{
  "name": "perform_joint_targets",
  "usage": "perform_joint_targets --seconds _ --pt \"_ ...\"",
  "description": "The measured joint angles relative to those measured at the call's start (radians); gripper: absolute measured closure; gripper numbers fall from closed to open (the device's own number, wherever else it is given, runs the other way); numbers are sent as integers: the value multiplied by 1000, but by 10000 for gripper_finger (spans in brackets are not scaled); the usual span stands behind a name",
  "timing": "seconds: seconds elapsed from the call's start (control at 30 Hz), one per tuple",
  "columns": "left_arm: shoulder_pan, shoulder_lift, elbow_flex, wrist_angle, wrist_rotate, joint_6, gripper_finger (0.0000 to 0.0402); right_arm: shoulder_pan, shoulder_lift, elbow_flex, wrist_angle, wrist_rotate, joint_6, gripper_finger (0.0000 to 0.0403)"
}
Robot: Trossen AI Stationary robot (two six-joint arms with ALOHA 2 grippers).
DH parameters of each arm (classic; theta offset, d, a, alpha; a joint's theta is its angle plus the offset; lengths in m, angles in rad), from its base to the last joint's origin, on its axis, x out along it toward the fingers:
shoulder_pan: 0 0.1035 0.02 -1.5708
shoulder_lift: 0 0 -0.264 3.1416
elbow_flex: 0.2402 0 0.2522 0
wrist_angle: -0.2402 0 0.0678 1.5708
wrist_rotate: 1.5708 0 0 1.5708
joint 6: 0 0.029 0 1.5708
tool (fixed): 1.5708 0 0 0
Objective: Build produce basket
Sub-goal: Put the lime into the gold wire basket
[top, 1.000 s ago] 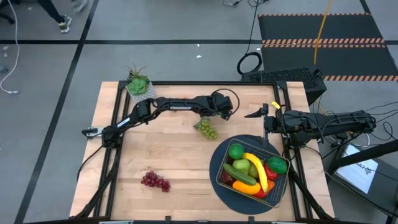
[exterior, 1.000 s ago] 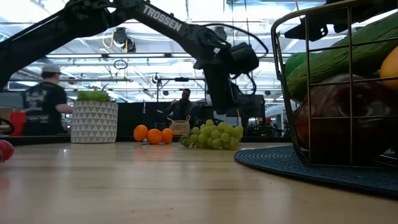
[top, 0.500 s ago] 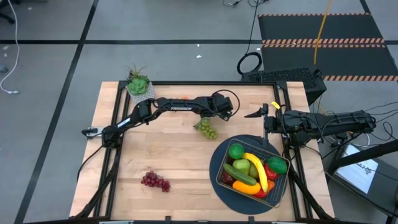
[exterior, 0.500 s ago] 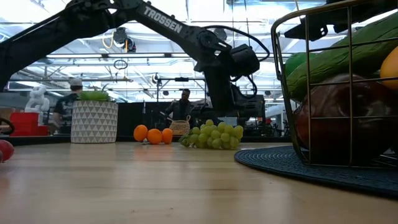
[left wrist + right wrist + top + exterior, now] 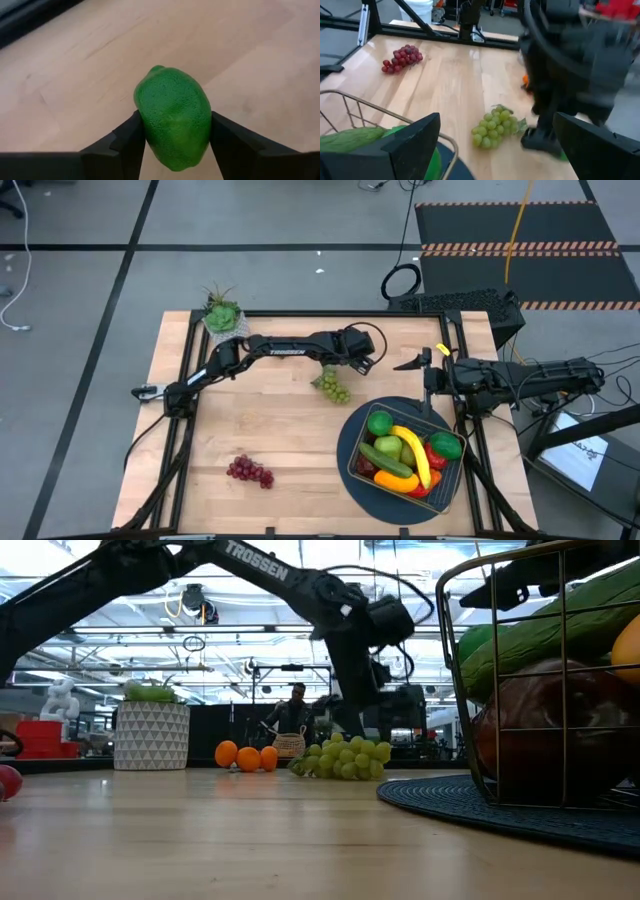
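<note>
In the left wrist view, the lime's point(image 5: 173, 118) flanks are covered where the two fingers point(image 5: 131, 142) press against it, and the fingers themselves are cut off by the picture's edge. From above, that lime is hidden beneath the left gripper point(image 5: 330, 366). In the right wrist view, the left arm point(image 5: 575, 65) is blurred.

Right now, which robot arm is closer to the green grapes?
Left. Its end effector, gripping a lime, sits just behind the green grapes. The right end effector waits farther off, near the basket.
</note>
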Motion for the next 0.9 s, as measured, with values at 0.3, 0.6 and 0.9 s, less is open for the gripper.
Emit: perform_joint_targets --seconds 0.3,0.6,0.9 --pt "-37 -119 2 -10 22 127 205 8 0 0 -96 -54 270 23" --pt "-136 -289 2 3 -11 291 206 105 0 -98 56 -58 456 23" --pt "-250 -405 2 40 -92 490 206 231 0 -232 287 -55 548 23"
